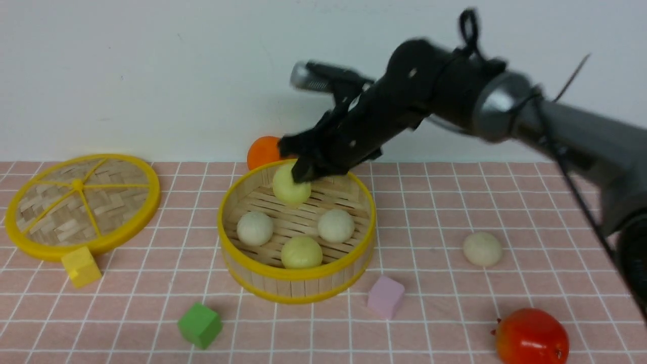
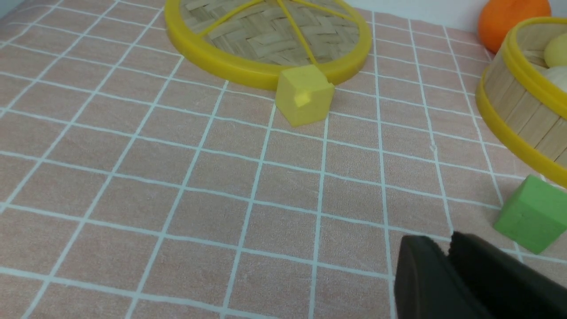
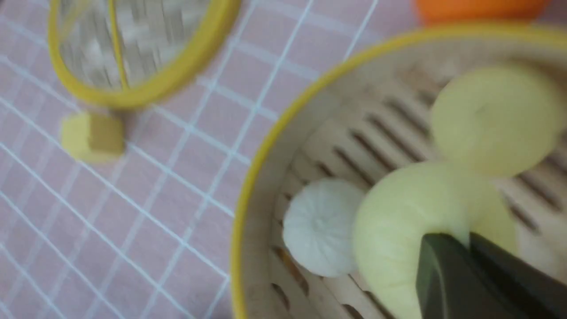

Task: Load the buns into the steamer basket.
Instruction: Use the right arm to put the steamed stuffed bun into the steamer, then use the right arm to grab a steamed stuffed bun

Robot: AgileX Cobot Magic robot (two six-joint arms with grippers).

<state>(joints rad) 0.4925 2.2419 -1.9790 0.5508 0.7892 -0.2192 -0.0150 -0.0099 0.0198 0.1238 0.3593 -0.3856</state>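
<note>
1. Right arm [image 1: 581,121]: grey tube, silver collar [image 1: 498,108], bulky black wrist [image 1: 404,96].
2. Thin black cables [image 1: 571,186] along it, with a loop on top.
3. Silver cylinder [image 1: 306,77] at the wrist's 10 o'clock.
4. Left fingers [image 2: 425,279]: matte black, blocky.
5. Right fingers [image 3: 443,274]: dark, flat-faced.

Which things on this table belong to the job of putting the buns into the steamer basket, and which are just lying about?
Job: steamer basket; back yellow bun; front yellow bun; left white bun; right white bun; white bun on the cloth.
Lying about: woven lid; orange fruit; red fruit; yellow cube; green cube; pink cube.
</note>
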